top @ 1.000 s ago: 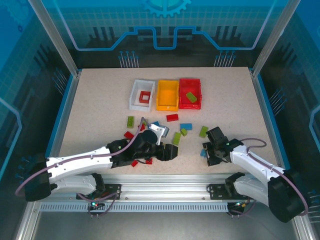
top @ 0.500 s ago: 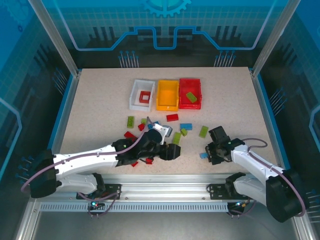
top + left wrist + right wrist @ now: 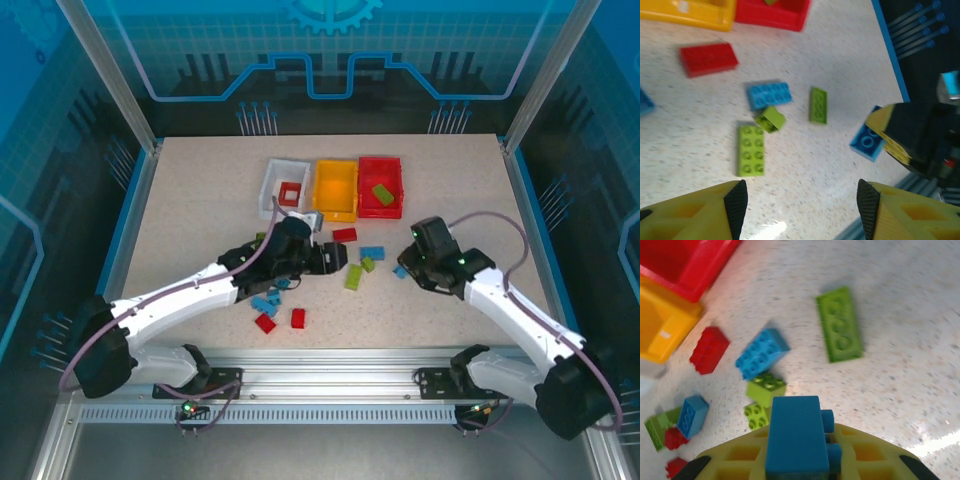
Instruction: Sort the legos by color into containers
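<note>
Right wrist: we saw the right end effector (image 3: 800,460) grasping a blue studded brick (image 3: 792,432) over the speckled desk (image 3: 900,365); left end effector (image 3: 801,202) stood released.

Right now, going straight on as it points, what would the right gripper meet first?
Probably the small lime brick, just ahead of the blue brick held by the right gripper; depth unclear.

The yellow, black-padded fingers (image 3: 735,202) of the left gripper (image 3: 801,202) stand wide apart above the speckled bench (image 3: 840,60). On it lie a flat red plastic brick (image 3: 708,59), a blue studded plastic brick (image 3: 769,95) just beside a small lime green brick (image 3: 771,119), a long lime green brick (image 3: 751,150) and a narrower green brick (image 3: 818,105). A second blue brick (image 3: 865,143) sits against the right gripper (image 3: 881,132); an orange-yellow plastic bin (image 3: 690,15) and a red plastic bin (image 3: 772,15) line the top.
</note>
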{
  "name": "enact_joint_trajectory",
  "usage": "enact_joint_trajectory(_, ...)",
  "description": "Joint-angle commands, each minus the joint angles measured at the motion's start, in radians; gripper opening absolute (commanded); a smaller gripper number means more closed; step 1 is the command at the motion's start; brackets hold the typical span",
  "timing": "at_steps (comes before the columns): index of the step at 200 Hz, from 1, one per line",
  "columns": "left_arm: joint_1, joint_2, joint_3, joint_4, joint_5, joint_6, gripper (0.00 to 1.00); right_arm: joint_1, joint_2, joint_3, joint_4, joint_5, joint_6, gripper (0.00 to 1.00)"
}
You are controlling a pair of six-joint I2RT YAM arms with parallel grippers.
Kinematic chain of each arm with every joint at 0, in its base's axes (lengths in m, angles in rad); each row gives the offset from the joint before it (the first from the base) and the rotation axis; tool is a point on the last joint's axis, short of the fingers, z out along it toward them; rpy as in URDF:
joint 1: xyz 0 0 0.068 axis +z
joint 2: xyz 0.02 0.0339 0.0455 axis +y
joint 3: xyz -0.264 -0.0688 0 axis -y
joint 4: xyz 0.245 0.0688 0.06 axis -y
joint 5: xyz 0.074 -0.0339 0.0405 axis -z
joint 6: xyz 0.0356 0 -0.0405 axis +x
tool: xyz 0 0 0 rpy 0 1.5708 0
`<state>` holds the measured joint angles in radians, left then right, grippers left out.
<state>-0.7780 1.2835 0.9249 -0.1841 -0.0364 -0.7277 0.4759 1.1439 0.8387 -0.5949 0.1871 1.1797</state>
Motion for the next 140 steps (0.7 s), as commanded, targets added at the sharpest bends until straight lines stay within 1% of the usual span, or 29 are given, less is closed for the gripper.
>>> enact_joint_trajectory(1, 0.07, -0.056, 0.045, -0.075, 0.039, 0.003, 0.64, 0.057, 0.104, 0.143, -0.019, 0.051, -0.21, 0.04)
enact_joint_trajectory(23, 0.171, -0.062, 0.076, -0.132, 0.057, 0.012, 0.64, 0.107, 0.256, 0.312, -0.029, 0.074, -0.316, 0.03)
enact_joint_trajectory(33, 0.22, -0.061, 0.086, -0.153, 0.067, 0.013, 0.64, 0.115, 0.328, 0.387, -0.031, 0.075, -0.35, 0.03)
enact_joint_trajectory(57, 0.332, -0.052, 0.084, -0.12, 0.131, 0.008, 0.64, 0.112, 0.515, 0.579, -0.046, 0.053, -0.418, 0.02)
enact_joint_trajectory(72, 0.381, -0.024, 0.105, -0.107, 0.166, 0.016, 0.64, 0.11, 0.64, 0.726, -0.074, 0.051, -0.464, 0.02)
enact_joint_trajectory(105, 0.433, 0.033, 0.154, -0.073, 0.201, 0.03, 0.64, 0.092, 0.915, 1.05, -0.173, 0.054, -0.507, 0.03)
enact_joint_trajectory(140, 0.448, 0.065, 0.178, -0.055, 0.213, 0.051, 0.64, 0.072, 1.159, 1.347, -0.269, 0.061, -0.521, 0.04)
